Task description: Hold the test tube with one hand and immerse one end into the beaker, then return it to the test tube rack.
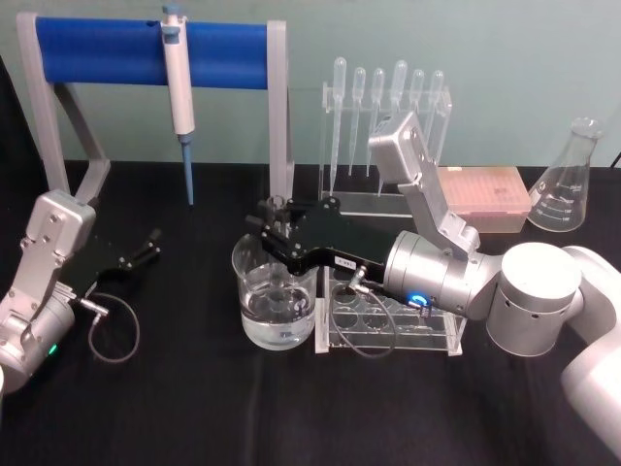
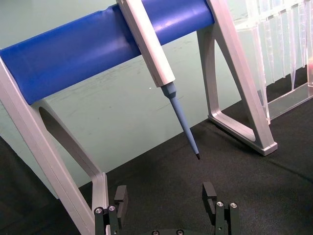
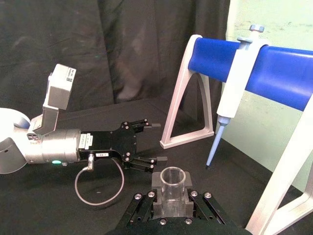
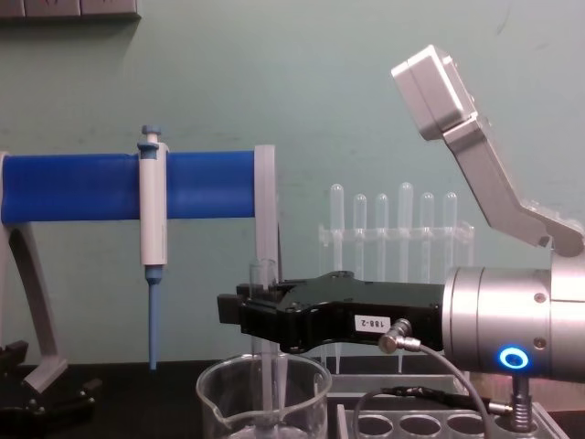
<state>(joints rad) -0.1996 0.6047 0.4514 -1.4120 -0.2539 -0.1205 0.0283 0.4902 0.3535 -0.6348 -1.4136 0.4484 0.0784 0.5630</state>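
The test tube [image 4: 264,279] stands upright with my right gripper [image 4: 239,315] shut on its upper part. Its lower end reaches down inside the beaker [image 4: 219,402], which holds clear liquid in the head view. There the beaker [image 1: 254,316] stands at table centre, with the right gripper [image 1: 275,228] directly above it. The right wrist view looks down the tube's open rim [image 3: 171,171], held between the right gripper [image 3: 171,192] jaws. My left gripper [image 1: 146,248] is held open and empty above the table to the left, apart from the beaker; it also shows as the left gripper [image 2: 165,196].
A stand with a blue bar [image 1: 107,49] holds a white-and-blue micropipette [image 1: 178,87] at the back left. Behind the beaker is a rack of plastic pipettes [image 1: 388,107]; a clear tube rack [image 1: 388,325] sits right beside it. A pink box [image 1: 485,199] and flask [image 1: 568,180] stand back right.
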